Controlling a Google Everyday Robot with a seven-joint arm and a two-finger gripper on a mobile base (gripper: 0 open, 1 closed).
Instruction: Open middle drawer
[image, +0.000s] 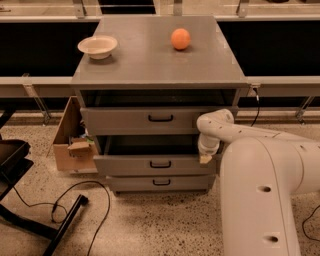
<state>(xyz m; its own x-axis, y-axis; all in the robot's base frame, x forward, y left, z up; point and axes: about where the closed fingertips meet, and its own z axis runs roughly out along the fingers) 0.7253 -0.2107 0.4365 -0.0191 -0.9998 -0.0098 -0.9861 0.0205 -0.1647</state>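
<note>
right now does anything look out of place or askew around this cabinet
Nothing spilled or broken. The middle drawer sits partly pulled out, with the gripper at its right end rather than on the handle. An open cardboard box stands beside the cabinet.

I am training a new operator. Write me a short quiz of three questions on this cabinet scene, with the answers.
1. True or false: the orange object lies inside the bowl.
2. Where at the middle drawer is the gripper? A) on its black handle; B) at the right end of its front; C) at its left side.
3. What stands on the floor to the left of the cabinet?
Key: 1 false, the two rest apart on the cabinet top. 2 B. 3 a cardboard box.
</note>
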